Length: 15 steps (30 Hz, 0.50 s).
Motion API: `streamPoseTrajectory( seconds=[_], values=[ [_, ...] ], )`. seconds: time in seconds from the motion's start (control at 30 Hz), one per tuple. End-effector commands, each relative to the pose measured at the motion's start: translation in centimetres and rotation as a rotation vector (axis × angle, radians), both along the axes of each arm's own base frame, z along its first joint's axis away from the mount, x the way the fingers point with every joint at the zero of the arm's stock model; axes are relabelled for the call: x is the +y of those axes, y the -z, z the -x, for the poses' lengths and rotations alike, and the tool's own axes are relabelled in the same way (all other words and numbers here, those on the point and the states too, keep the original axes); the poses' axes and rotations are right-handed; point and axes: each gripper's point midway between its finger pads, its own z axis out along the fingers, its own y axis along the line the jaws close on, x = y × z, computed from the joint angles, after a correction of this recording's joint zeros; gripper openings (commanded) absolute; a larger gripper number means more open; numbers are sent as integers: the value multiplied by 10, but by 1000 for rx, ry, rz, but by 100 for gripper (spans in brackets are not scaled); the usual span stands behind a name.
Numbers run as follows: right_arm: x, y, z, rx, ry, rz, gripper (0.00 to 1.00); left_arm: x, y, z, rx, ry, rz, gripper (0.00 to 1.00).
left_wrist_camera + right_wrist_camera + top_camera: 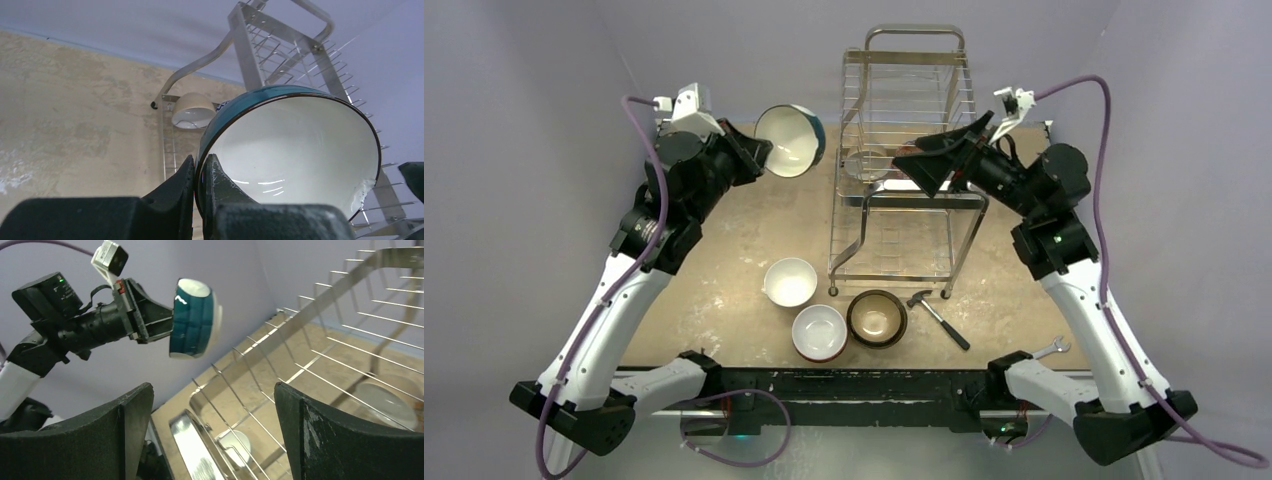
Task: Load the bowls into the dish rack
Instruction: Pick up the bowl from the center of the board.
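At the left gripper (200, 186), the two fingers are pinched tight on the rim of a teal bowl (295, 150), one inside against the white glaze and one outside against the teal wall. That bowl hangs well off the table (724, 255), tipped on its side with its mouth turned back toward the wrist, just left of the dish rack (904, 100). It touches nothing but the fingers.

A rim pinch like this likely gives little hold against twisting. The carry to the rack looks best done slowly, with the wrist turning the bowl so that its rim drops between two wires rather than landing across them. Coming in over the rack's left rail, clear of the arched handle, seems the safe line. Letting go should wait until the wires bear the bowl.

Across the rack, the right gripper (927, 165) hovers over the right side of the upper tier, its jaws spread wide with nothing between them. It sits close to where the bowl may go, so the left arm would do well to use the left half.

One pale bowl (192, 110) sits under the upper wires, on the lower tier. Three more wait on the table by the rack's front legs: a white bowl (790, 281), a red-and-white bowl (819, 332) and a dark brown bowl (877, 318).
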Motion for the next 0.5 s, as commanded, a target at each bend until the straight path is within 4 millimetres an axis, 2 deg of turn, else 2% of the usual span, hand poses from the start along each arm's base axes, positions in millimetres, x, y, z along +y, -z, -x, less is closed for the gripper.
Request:
streamPoseTrajectory(
  seconds=[0.0,0.23,0.47],
  values=[
    [20,-32,5,-40,-40,-50,92,-19,-83,7,-215,66,92,0],
    [58,-49,-2,-34,-76,-52,90,-51,-93,14,-235,120,98,0],
    [85,-45,-16,11,-55,-12,90,-62,-104,14,-256,139,116,0]
  ],
)
